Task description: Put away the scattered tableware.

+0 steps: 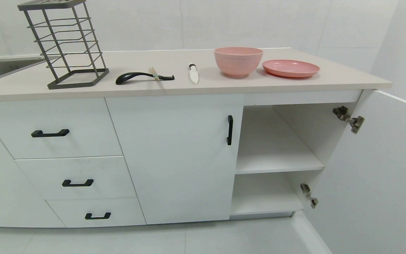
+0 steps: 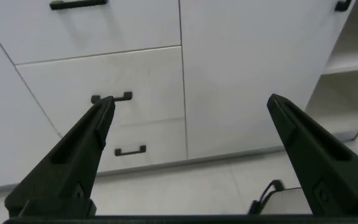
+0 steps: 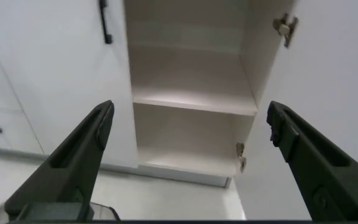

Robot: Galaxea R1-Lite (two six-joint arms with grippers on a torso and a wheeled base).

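On the beige countertop (image 1: pixel 174 88) stand a pink bowl (image 1: pixel 238 61) and, to its right, a pink plate (image 1: pixel 290 68). Left of the bowl lie a small white knife (image 1: pixel 193 73), a pair of chopsticks (image 1: pixel 154 74) and a black ladle (image 1: pixel 137 77). My left gripper (image 2: pixel 188 106) is open, low in front of the white drawers (image 2: pixel 104 81). My right gripper (image 3: pixel 188 112) is open too, facing the open cupboard with its bare shelf (image 3: pixel 194 93).
A dark wire rack (image 1: pixel 67 42) stands on the counter's left, beside a sink (image 1: pixel 2 67). The right cupboard door (image 1: pixel 382 169) is swung wide open toward me; the left door (image 1: pixel 178 155) is closed. Drawers with black handles (image 1: pixel 50 133) fill the left side.
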